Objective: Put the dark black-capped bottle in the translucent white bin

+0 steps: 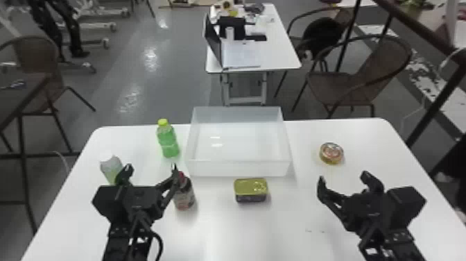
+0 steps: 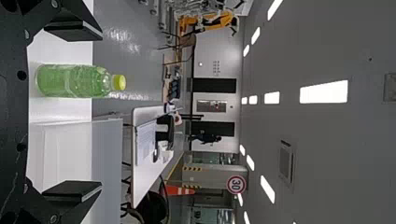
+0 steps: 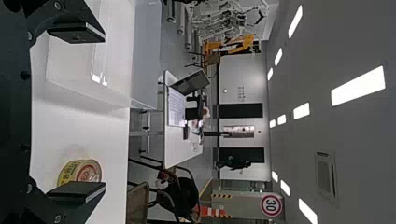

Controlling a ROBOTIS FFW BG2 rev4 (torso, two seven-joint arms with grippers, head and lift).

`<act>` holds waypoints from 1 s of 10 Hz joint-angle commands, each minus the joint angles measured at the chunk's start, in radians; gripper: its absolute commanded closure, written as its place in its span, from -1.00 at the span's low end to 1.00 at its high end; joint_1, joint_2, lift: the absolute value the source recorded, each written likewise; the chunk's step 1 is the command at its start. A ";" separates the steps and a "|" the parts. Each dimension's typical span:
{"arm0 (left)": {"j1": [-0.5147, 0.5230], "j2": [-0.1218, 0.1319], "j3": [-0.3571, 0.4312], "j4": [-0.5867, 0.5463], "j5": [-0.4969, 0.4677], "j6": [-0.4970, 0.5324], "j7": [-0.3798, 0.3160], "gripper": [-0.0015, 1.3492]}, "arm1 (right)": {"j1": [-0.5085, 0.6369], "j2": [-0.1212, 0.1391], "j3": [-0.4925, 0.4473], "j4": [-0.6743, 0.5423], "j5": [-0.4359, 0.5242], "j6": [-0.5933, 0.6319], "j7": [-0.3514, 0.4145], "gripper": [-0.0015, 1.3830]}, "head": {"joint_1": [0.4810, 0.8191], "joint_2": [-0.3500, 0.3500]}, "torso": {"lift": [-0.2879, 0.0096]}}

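Dark red-topped bottle [image 1: 185,197]: upright, near-left of translucent white bin [image 1: 239,168]. Left gripper [image 1: 151,167], right gripper [image 1: 344,176]: fingers spread, empty. Advised: back left gripper off, straddle bottle squarely, lift above rim.

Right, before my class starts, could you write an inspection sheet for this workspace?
Surface: white table, a few small dark marks.
Job's things: dark bottle upright, top looks red, outside the bin.
Clutter: green bottle, pale bottle, rectangular tin, round can.
Grippers: left gripper, jaws open, by the dark bottle; right gripper, jaws open.
Cables: black cable curving beside the left arm.
Surroundings: chairs, second table holding a laptop.
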 commanded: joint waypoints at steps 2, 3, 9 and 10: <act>0.000 0.000 0.000 0.000 -0.001 0.000 0.000 -0.75 | -0.001 0.000 0.001 -0.005 -0.009 0.009 -0.002 -0.75 | 0.27 0.14 | 0.82; 0.000 0.000 -0.001 0.000 -0.001 0.001 0.000 -0.75 | -0.001 0.000 0.001 -0.005 -0.009 0.012 -0.004 -0.75 | 0.27 0.14 | 0.82; -0.005 0.000 -0.003 0.000 -0.005 0.004 -0.001 -0.75 | -0.001 0.000 0.000 -0.009 -0.009 0.021 -0.007 -0.75 | 0.27 0.13 | 0.82; -0.006 0.000 -0.003 0.002 -0.007 0.004 -0.001 -0.75 | 0.016 0.000 -0.005 -0.031 -0.001 0.012 -0.045 -0.75 | 0.27 0.13 | 0.82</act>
